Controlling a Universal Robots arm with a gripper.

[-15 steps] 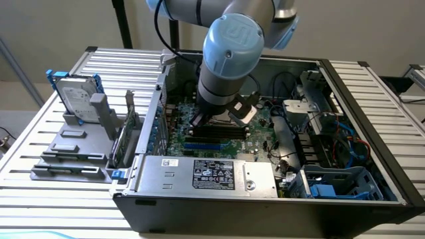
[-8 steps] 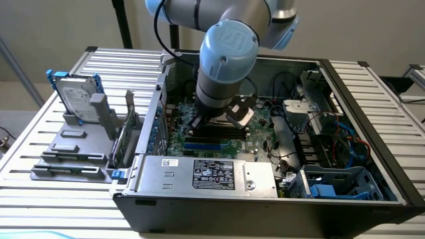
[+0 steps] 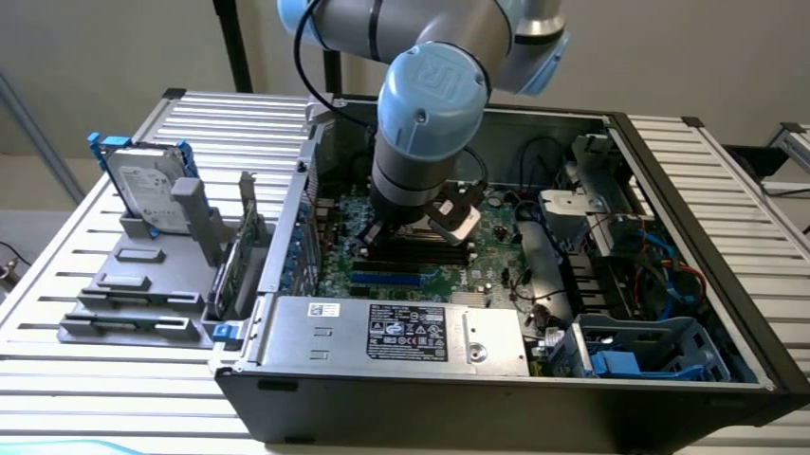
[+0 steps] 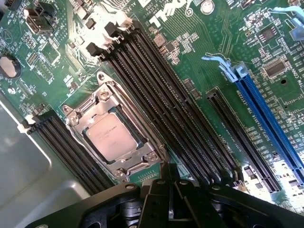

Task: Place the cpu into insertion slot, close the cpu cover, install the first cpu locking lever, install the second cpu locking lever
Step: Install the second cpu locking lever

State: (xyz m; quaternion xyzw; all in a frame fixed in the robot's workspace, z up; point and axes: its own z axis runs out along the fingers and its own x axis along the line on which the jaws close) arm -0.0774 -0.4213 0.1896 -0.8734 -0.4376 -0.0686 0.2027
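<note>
In the exterior view, a hard drive (image 3: 142, 186) is seen standing in a grey holder (image 3: 152, 275) at the left; the arm (image 3: 424, 133) is lowered into the open computer case (image 3: 506, 398); in the wrist view, the cpu (image 4: 110, 137) is seated in the insertion slot (image 4: 71, 124), framed by the closed cpu cover (image 4: 137, 161); the gripper (image 4: 170, 202) is clenched on nothing, just beside the socket, over the memory slots (image 4: 156, 123).

Pale tan-silver cpu (image 4: 110, 134), silver cpu cover (image 4: 137, 164), green board (image 4: 204, 57), black memory slots (image 4: 161, 99), blue slot (image 4: 270, 123).
</note>
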